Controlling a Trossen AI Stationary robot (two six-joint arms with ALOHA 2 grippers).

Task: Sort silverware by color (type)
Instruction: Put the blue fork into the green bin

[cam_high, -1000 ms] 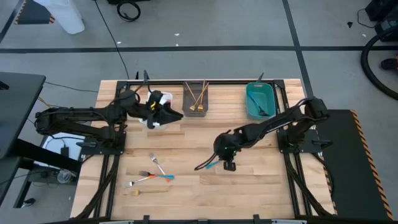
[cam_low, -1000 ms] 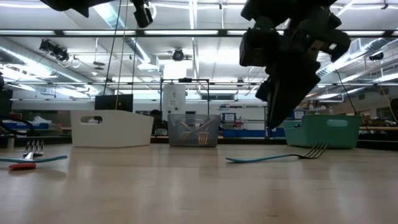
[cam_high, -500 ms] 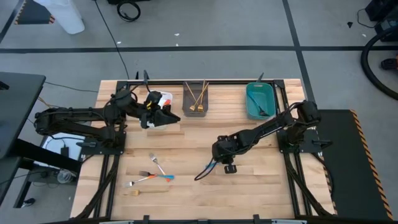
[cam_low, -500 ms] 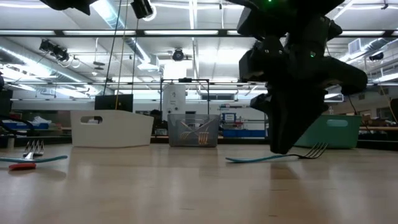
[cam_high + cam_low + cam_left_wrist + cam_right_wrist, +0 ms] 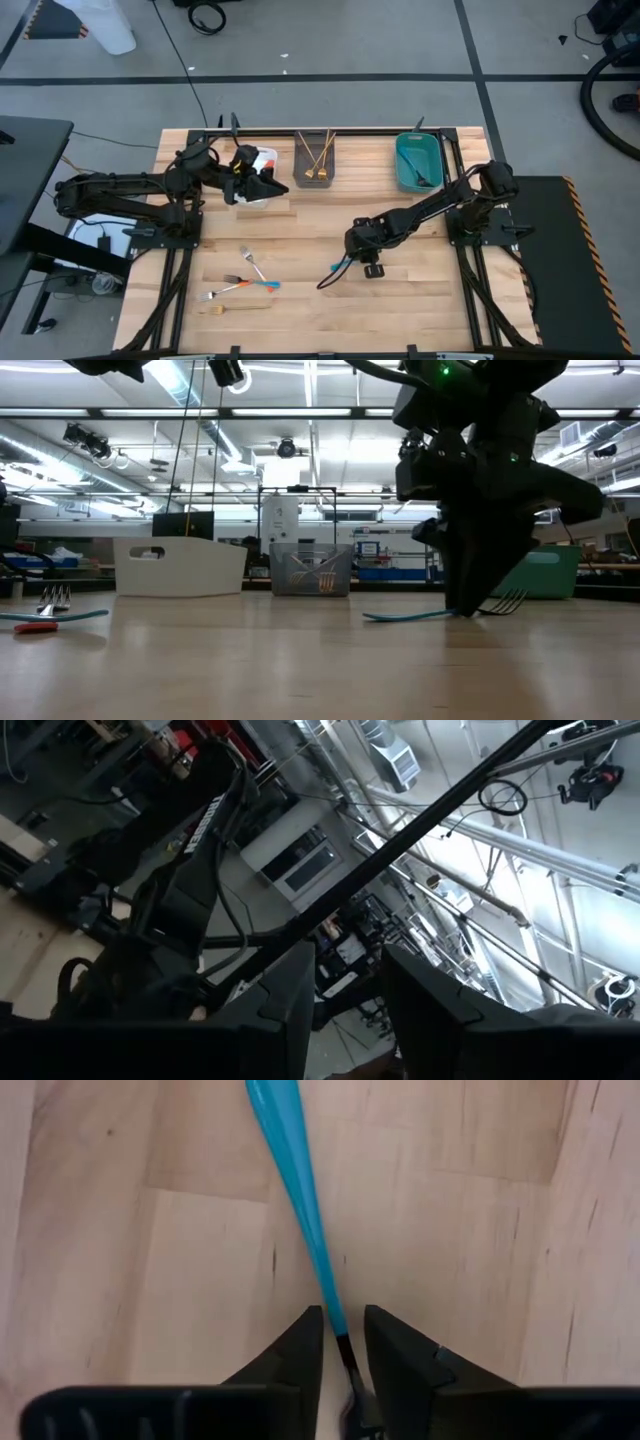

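A fork with a blue handle (image 5: 290, 1170) lies flat on the wooden table, also seen in the low view (image 5: 420, 615). My right gripper (image 5: 343, 1342) points down over it, open, one finger on each side of the fork's thin neck with a gap on both sides. In the high view my right gripper (image 5: 352, 257) is right of the table's middle. My left gripper (image 5: 283, 186) hangs raised beside the white bin (image 5: 258, 158) at the far left. In its wrist view my left gripper (image 5: 350, 990) is open and only the room shows between its fingers.
A grey bin (image 5: 315, 160) with gold forks and a teal bin (image 5: 418, 162) with a blue fork stand along the far edge. Loose silverware (image 5: 245, 282) lies near the front left: blue-handled, orange-handled and a gold fork (image 5: 235, 309). Bare wood lies between the two groups.
My right gripper has come down toward the blue-handled fork, until its fingers stand at the table around the fork's neck. In the low view the fork has stayed where it lay.
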